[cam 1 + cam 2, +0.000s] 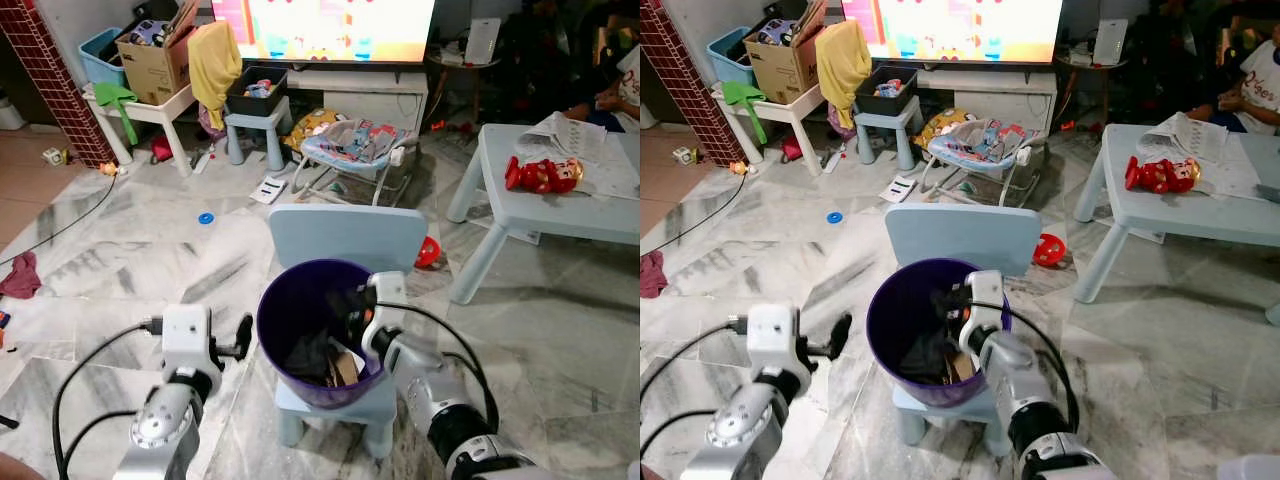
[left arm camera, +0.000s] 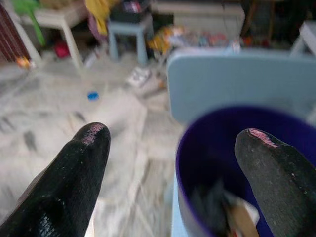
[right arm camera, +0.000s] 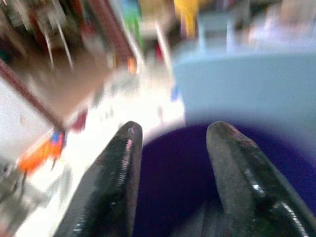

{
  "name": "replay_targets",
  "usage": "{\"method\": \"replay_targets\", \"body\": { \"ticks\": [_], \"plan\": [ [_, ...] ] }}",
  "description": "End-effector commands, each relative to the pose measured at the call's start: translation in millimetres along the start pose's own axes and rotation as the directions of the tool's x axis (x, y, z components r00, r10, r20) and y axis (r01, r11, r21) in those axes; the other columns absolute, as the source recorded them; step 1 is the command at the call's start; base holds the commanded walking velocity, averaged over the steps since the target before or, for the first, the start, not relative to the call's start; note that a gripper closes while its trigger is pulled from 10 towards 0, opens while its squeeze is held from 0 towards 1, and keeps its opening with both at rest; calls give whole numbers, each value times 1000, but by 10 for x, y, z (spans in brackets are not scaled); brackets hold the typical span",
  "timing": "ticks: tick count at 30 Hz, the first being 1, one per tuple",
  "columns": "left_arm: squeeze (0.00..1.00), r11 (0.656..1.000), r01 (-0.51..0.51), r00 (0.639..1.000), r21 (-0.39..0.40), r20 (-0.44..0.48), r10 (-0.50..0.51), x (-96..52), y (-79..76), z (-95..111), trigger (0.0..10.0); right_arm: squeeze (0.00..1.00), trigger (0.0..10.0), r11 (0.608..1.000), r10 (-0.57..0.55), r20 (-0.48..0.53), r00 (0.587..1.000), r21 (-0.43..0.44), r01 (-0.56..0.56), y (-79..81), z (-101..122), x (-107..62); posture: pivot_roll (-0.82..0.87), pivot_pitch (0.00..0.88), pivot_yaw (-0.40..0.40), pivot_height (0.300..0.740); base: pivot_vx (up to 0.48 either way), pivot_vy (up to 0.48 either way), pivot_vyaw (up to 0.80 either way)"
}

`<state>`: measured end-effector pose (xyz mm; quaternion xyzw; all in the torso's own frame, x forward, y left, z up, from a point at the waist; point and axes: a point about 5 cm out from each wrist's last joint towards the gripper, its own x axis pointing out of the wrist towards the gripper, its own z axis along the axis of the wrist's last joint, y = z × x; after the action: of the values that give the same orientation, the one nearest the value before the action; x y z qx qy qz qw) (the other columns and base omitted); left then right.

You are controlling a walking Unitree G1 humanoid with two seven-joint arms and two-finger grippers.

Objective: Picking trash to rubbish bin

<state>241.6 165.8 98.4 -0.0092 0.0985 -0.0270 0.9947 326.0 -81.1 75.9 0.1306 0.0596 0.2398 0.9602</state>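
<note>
Over the purple bin (image 1: pixel 300 300), the right end effector (image 3: pixel 173 163) hangs parted and empty above dark, crumpled trash (image 1: pixel 325 360)

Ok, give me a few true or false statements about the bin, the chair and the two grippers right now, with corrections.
1. The purple bin stands on the small blue chair. True.
2. The bin is empty. False: dark trash and a brown piece lie inside.
3. The right gripper is over the bin's rim. True.
4. The left gripper holds a red toy. False: its fingers are open and empty, beside the bin.
5. The red toy lies on the floor. False: it is on the light blue table.
</note>
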Motion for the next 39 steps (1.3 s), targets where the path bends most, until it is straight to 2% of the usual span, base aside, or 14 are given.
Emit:
{"method": "replay_targets", "body": {
  "ticks": [1,2,4,6,9,10,12,16,17,18,19,26,33,39],
  "plan": [
    [1000,1000,-13,1000,6,29,12,3,11,68,10000,1000,10000,1000,6,72,997,-24,-4,-24,180,-16,117,35,22,740,0,0,0],
    [1000,1000,-4,999,8,53,3,48,-24,131,10000,1000,10000,998,-4,129,992,-68,13,-87,361,-87,91,26,23,740,0,0,0],
    [1000,1000,-2,998,10,63,1,65,-35,155,10000,1000,10000,997,-8,148,989,-81,20,-108,422,-114,91,26,23,740,0,0,0],
    [1000,1000,3,994,15,105,-5,127,-76,260,10000,1000,10000,992,-53,212,976,-101,76,-229,623,-237,57,12,23,740,0,0,0],
    [1000,1000,-10,982,10,189,8,245,-112,474,10000,1000,10000,974,-134,306,943,-135,182,-412,914,-516,24,0,25,740,0,0,0],
    [1000,1000,-10,982,10,189,8,245,-112,474,10000,1000,10000,974,-134,306,943,-135,182,-412,914,-516,24,0,25,740,0,0,0],
    [1000,1000,-26,972,-4,232,26,293,-110,594,10000,1000,10000,963,-158,337,928,-157,221,-438,1040,-685,12,0,26,740,0,0,0],
    [1000,999,-36,968,-20,247,40,327,-106,652,10000,1000,10000,960,-170,341,924,-155,234,-434,1106,-771,0,0,23,740,0,0,0],
    [710,999,-33,969,-22,243,37,347,-113,648,10000,1000,10000,958,-174,332,927,-163,238,-434,1116,-788,-6,0,20,740,0,0,0],
    [537,999,-32,970,-23,242,36,355,-115,644,10000,1000,10000,957,-176,329,928,-165,240,-434,1120,-793,-6,0,20,740,0,0,0],
    [0,999,-30,970,-32,240,37,362,-119,639,10000,1000,10000,957,-176,330,928,-162,239,-430,1132,-786,-7,0,20,740,0,0,0],
    [0,996,-50,962,-77,266,69,386,-98,732,10000,1000,10000,963,-154,359,921,-156,221,-348,1284,-735,1,0,10,740,0,0,0],
    [0,993,-55,962,-105,261,81,413,-58,745,10000,1000,10000,957,-179,384,906,-144,250,-380,1413,-741,-9,0,11,740,0,0,0],
    [0,994,-50,959,-102,274,77,440,-97,790,10000,1000,10000,955,-204,387,899,-125,270,-381,1446,-717,-9,0,1,740,0,0,0]
  ]
}}
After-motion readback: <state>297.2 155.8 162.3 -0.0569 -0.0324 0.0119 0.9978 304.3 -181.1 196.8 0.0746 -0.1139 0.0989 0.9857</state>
